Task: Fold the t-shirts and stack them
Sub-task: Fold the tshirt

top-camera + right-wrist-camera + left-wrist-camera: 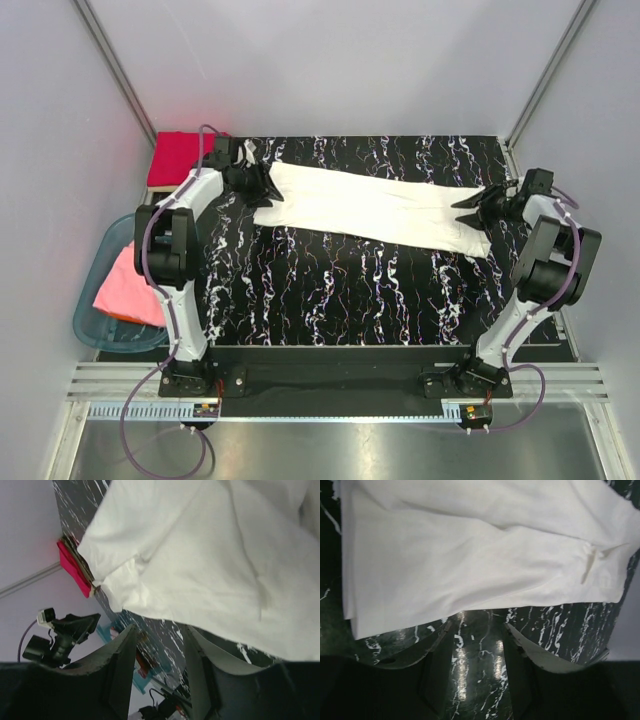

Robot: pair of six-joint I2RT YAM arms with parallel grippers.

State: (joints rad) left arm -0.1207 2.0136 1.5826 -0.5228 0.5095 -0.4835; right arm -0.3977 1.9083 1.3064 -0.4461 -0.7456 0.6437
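Observation:
A white t-shirt (375, 212), folded into a long strip, lies slanted across the black white-streaked mat (340, 290). My left gripper (274, 193) sits at the strip's left end, open, with only mat between its fingers. In the left wrist view that gripper (477, 630) stands just short of the white t-shirt's edge (470, 555). My right gripper (464, 214) is at the strip's right end, open and empty. The right wrist view shows this gripper (159, 632) just clear of the white cloth (210, 555). A red t-shirt (180, 158) lies folded at the back left. A pink t-shirt (130, 287) lies in the tub.
A translucent teal tub (95, 330) stands off the mat's left side, beside the left arm. Grey walls close in the back and both sides. The red t-shirt (72, 567) also shows at the mat's far corner in the right wrist view.

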